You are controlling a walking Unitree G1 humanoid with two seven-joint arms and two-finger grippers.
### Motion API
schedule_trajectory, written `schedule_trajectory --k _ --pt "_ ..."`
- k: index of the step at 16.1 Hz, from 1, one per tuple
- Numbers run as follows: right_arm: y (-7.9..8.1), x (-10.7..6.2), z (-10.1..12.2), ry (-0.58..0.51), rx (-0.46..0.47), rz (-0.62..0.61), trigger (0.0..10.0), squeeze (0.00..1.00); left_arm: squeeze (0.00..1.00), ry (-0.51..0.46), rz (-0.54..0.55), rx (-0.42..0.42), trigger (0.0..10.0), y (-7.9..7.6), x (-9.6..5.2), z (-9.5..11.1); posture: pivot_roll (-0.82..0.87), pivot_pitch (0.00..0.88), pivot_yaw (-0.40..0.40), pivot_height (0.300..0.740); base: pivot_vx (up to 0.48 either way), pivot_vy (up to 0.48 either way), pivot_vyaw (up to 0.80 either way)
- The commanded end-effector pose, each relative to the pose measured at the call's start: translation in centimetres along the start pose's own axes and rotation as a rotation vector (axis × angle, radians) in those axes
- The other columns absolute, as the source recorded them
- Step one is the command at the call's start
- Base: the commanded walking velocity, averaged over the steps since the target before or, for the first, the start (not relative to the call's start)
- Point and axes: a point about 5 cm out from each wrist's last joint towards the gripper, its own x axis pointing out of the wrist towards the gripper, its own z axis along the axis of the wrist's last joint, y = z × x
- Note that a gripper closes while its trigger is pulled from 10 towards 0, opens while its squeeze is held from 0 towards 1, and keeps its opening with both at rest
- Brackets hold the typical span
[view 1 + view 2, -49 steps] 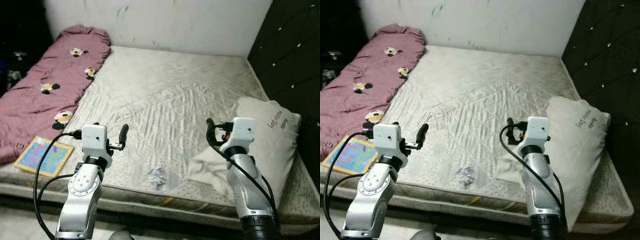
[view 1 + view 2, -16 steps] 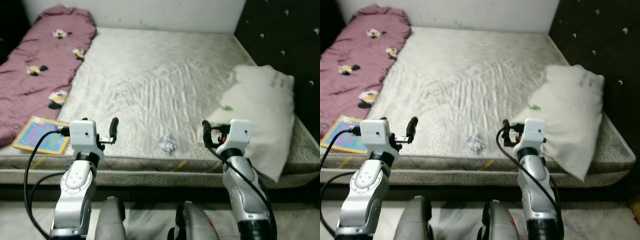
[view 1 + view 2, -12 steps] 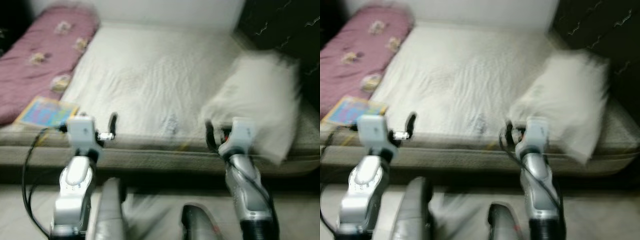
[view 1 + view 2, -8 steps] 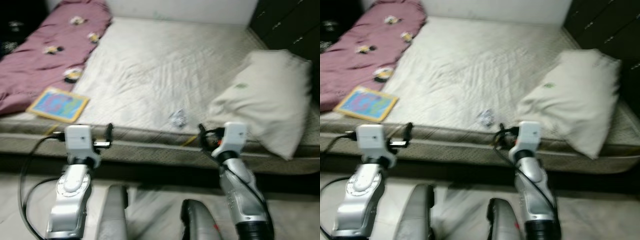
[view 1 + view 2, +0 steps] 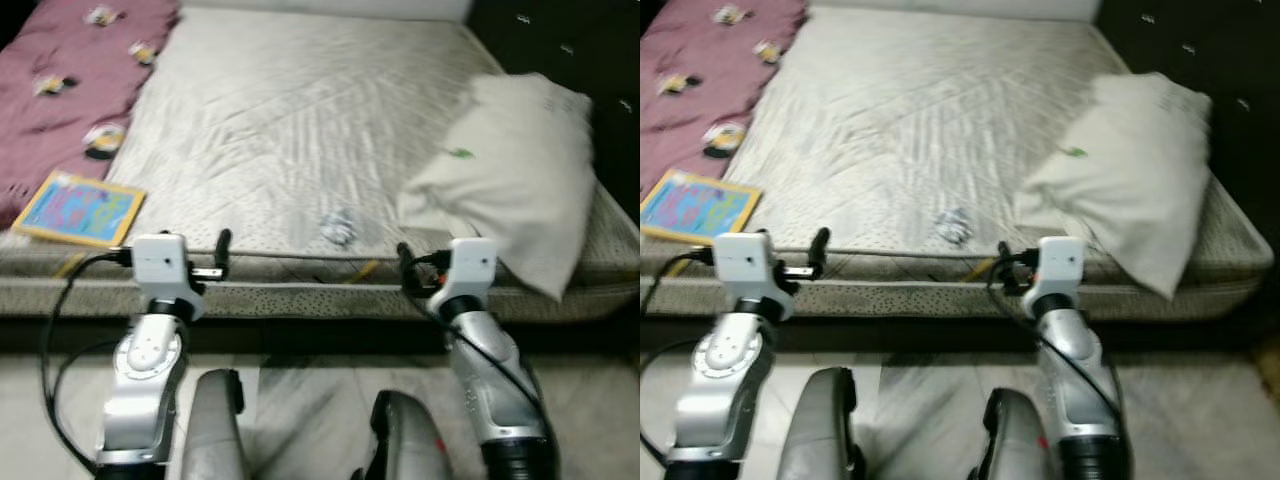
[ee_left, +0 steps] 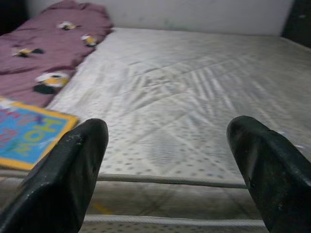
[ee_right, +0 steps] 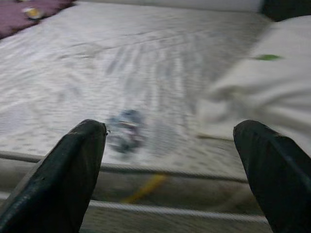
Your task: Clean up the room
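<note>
I hold both arms before the mattress [image 5: 300,130] edge, left gripper [image 6: 165,174] and right gripper [image 7: 170,174] fingers spread wide, a crumpled wrapper [image 5: 338,226] (blurred) near the pillow [image 5: 520,170].

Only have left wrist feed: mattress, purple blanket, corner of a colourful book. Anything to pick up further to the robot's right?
Observer: Yes, a small crumpled bluish-grey wrapper lies on the white quilted mattress near its front edge, between the two arms.
Operator: Which gripper is nearer to it?
Observer: The right gripper; its wrist view has the wrapper just beyond its open fingers.
Operator: Anything else on that side?
Observer: A large white pillow lies at the mattress's right side, against the dark tufted headboard.
Operator: Book fully on the bed?
Observer: Yes, the flat colourful book lies at the front left corner, beside the purple blanket.
</note>
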Motion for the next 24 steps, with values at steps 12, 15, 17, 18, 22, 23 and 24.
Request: schedule_trajectory --k 12,15,17,18,22,23,24 --pt "-0.4 0.2 0.2 0.006 -0.001 -0.045 10.0 0.00 0.00 0.017 -0.025 -0.017 10.0 -0.4 -0.1 -0.1 0.00 0.071 -0.076 0.587 0.361 0.000 0.00" --pt "-0.4 0.2 0.1 0.016 0.010 -0.050 10.0 0.00 0.00 0.040 -0.032 -0.030 10.0 -0.8 -0.1 -0.3 0.00 0.071 -0.076 0.587 0.202 0.000 0.00" --pt "-0.4 0.2 0.0 0.016 0.008 -0.048 10.0 0.00 0.00 0.071 -0.036 -0.019 10.0 -1.2 -0.1 -0.8 0.00 0.063 -0.073 0.587 0.000 0.000 0.00" --pt "-0.4 0.2 0.0 0.019 0.007 -0.048 10.0 0.00 0.00 0.073 -0.025 -0.015 10.0 -1.1 -0.1 -0.8 0.00 0.063 -0.073 0.587 0.000 0.000 0.00" --pt "0.5 0.4 -0.8 0.069 -0.003 0.011 10.0 0.00 0.00 0.127 0.046 -0.009 10.0 0.4 -0.5 -1.4 0.02 0.071 -0.079 0.587 0.000 0.000 0.00" --pt "0.8 0.7 -1.3 0.094 0.002 0.029 10.0 0.00 0.00 0.148 0.063 -0.002 10.0 0.7 -0.8 -1.6 0.04 0.080 -0.079 0.567 0.000 0.000 0.00" --pt "1.0 0.8 -1.4 0.106 0.005 0.039 10.0 0.00 0.00 0.152 0.071 0.004 10.0 0.7 -1.0 -1.6 0.05 0.082 -0.080 0.557 0.000 0.000 0.00"
